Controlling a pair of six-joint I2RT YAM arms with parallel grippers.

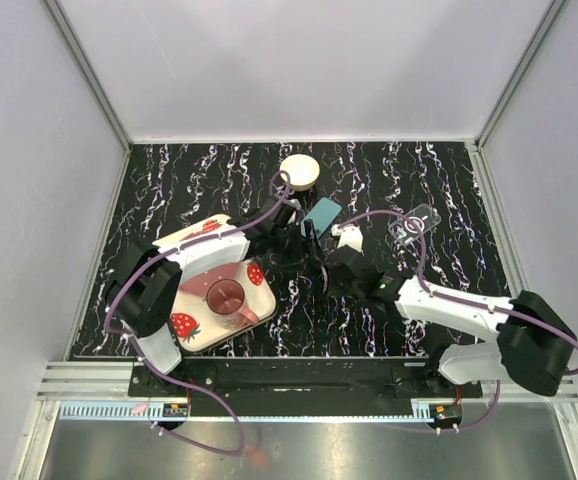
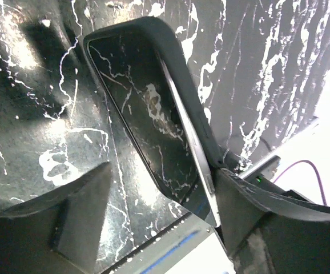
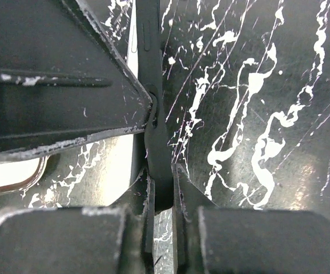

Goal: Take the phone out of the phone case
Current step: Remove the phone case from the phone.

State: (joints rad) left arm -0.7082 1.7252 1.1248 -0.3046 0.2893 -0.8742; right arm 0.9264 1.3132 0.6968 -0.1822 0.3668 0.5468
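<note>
Tabletop (image 2: 33, 120) marbling, mirrored, masks the phone (image 2: 145, 120).

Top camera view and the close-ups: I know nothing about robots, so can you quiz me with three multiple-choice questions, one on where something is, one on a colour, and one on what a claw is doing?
1. Where does the reddish cup stand?
A on the strawberry tray; B on a shelf; C on the wall.

2. What colour is the round object at the far side of the table?
A blue; B cream; C green.

3. What is the right gripper doing?
A gaping wide over nothing; B lifting the cup; C shut on the edge of the phone case.

Answers:
1 A, the top view shows the cup sitting inside the tray's rim.
2 B, it looks pale cream against the black marbled top.
3 C, its own wrist view shows it pinching the case's thin dark edge.
</note>
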